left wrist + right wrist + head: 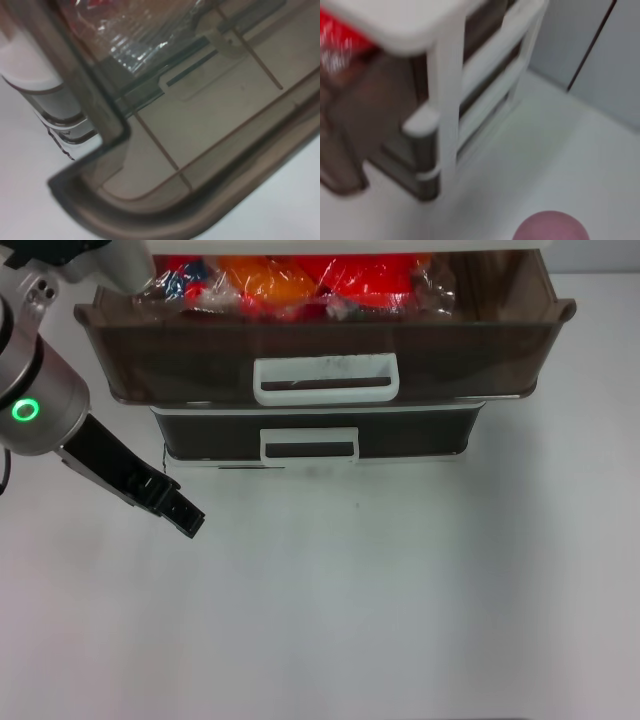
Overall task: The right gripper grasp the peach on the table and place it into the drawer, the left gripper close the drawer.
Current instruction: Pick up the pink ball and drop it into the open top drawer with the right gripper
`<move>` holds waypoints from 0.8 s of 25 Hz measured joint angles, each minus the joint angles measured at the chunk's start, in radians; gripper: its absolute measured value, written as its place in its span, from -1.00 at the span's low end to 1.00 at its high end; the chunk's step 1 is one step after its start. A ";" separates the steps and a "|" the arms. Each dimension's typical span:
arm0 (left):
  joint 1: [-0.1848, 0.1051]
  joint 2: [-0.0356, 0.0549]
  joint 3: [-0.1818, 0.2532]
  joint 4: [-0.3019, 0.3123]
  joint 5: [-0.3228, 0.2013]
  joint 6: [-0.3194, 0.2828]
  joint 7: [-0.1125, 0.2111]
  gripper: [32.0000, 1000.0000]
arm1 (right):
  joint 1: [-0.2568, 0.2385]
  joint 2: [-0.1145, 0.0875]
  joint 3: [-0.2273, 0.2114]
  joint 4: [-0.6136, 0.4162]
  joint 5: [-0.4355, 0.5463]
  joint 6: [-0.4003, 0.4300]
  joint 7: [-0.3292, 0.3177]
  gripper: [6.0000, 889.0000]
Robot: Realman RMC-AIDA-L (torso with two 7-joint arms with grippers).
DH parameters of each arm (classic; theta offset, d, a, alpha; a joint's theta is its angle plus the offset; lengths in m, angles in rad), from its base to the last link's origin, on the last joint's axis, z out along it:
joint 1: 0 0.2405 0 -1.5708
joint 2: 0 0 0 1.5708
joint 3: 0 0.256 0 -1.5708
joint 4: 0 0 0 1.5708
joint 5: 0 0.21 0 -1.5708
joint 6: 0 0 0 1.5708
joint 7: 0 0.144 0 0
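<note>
The brown translucent drawer [320, 350] stands pulled out at the top of the white table [380, 600], its white loop handle [326, 379] facing me. My left gripper [186, 516], on the silver arm with the green ring [24, 410], hovers over the table below the drawer's left corner. The left wrist view looks closely at the drawer's flared corner rim [165, 220]. The pale pink peach [551, 227] appears only in the right wrist view, beside the drawer unit [445, 125]. My right gripper is out of view, and the head view shows no peach.
Orange and red wrapped packets [300, 285] fill the open drawer. A second, lower drawer [310, 435] with its own white handle sits pushed in beneath it. A grey wall panel [600, 55] rises behind the unit in the right wrist view.
</note>
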 joint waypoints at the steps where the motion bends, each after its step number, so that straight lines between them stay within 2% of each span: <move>1: 0.000 0.0001 0.000 0.000 0.000 0.000 0.000 0.62 | 0.000 -0.010 0.001 -0.010 0.037 0.001 0.009 -0.85; 5: -0.001 0.0004 -0.002 0.000 0.000 -0.001 0.000 0.62 | 0.000 -0.049 -0.001 -0.026 0.195 0.002 0.041 -0.85; 8: -0.009 0.0005 -0.001 -0.003 0.000 -0.002 0.000 0.62 | 0.006 -0.065 -0.004 -0.026 0.317 0.004 0.051 -0.86; 11: -0.015 0.0006 -0.001 -0.003 0.000 -0.002 0.000 0.62 | 0.027 -0.072 -0.019 -0.018 0.395 0.004 0.052 -0.87; 17: -0.015 0.0005 -0.001 -0.003 0.000 -0.002 0.000 0.62 | 0.074 -0.071 -0.067 -0.016 0.529 0.005 0.050 -0.88; 20: -0.015 0.0005 -0.001 -0.003 0.000 -0.003 0.000 0.62 | 0.083 -0.071 -0.104 -0.015 0.611 0.005 0.054 -0.88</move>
